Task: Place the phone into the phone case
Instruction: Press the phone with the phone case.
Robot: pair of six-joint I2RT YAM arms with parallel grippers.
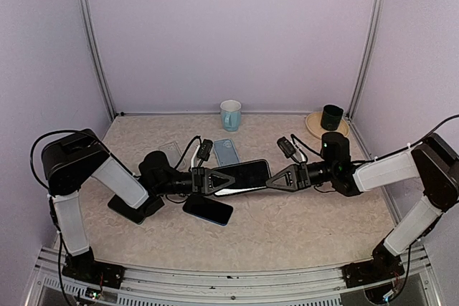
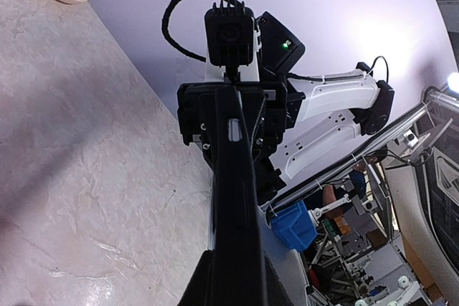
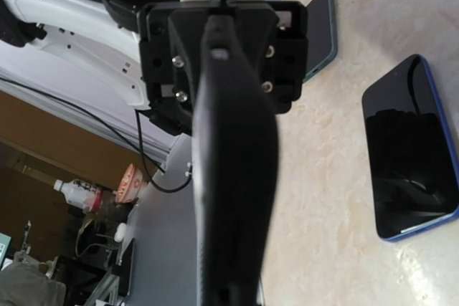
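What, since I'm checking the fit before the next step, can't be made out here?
Top view: whether the phone already sits in a case; jaws cover both ends.
Left wrist: phone edge-on and close, its face hidden.
Right wrist: phone blurred by closeness; teal item, phone or case, mostly behind the left arm.

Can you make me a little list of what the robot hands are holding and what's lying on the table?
left gripper: shut on one end of the black phone
right gripper: shut on its other end
blue phone: flat on table, near left gripper
teal case: flat, behind the black phone
mug: upright at the back
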